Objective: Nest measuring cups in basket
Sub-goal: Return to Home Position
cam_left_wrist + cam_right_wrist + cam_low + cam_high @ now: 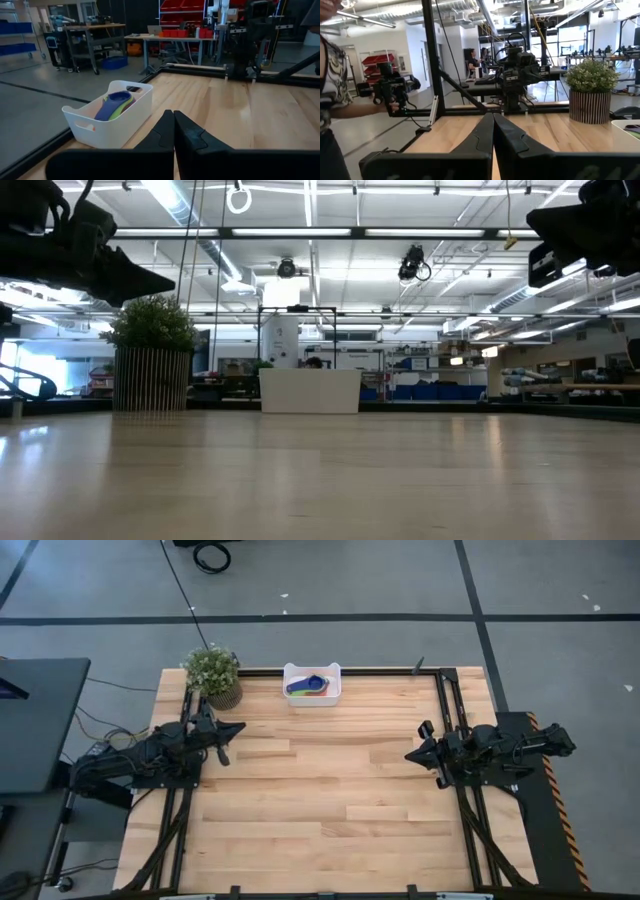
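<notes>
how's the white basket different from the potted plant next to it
The basket is white, rectangular and low; the potted plant has a round ribbed pot and stands taller. The basket holds nested measuring cups; the pot holds green leaves. Both stand at the table's far edge, apart.

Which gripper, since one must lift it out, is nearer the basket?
Left. The left gripper hangs by the plant, left of the basket; the right gripper is farther off, across the table.

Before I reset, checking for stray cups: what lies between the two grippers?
Only bare tabletop between left gripper and right gripper, in the high view.
</notes>
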Robot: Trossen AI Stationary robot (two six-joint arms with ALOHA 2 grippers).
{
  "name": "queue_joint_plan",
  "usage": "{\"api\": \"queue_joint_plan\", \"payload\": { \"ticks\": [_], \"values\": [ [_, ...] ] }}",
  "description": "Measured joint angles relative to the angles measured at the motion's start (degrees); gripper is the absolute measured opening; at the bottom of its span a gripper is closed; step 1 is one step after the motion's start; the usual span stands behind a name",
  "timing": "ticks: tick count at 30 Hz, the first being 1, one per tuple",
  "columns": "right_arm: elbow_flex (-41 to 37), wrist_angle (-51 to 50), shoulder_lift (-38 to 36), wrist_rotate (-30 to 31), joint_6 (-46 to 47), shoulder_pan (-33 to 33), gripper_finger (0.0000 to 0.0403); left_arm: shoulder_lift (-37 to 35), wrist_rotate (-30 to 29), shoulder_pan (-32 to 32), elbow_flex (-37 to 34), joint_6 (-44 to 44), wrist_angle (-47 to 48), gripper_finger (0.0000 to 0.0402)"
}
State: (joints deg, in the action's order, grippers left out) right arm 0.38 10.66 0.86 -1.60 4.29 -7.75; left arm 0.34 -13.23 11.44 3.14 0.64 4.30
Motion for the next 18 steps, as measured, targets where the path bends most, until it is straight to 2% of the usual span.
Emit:
{"api": "queue_joint_plan", "payload": {
  "ticks": [18],
  "values": [
    [0.00,0.02,0.00,0.04,0.02,0.00,0.0014,0.00,-0.44,0.00,-0.13,0.04,-0.61,0.0002]
  ]
}}
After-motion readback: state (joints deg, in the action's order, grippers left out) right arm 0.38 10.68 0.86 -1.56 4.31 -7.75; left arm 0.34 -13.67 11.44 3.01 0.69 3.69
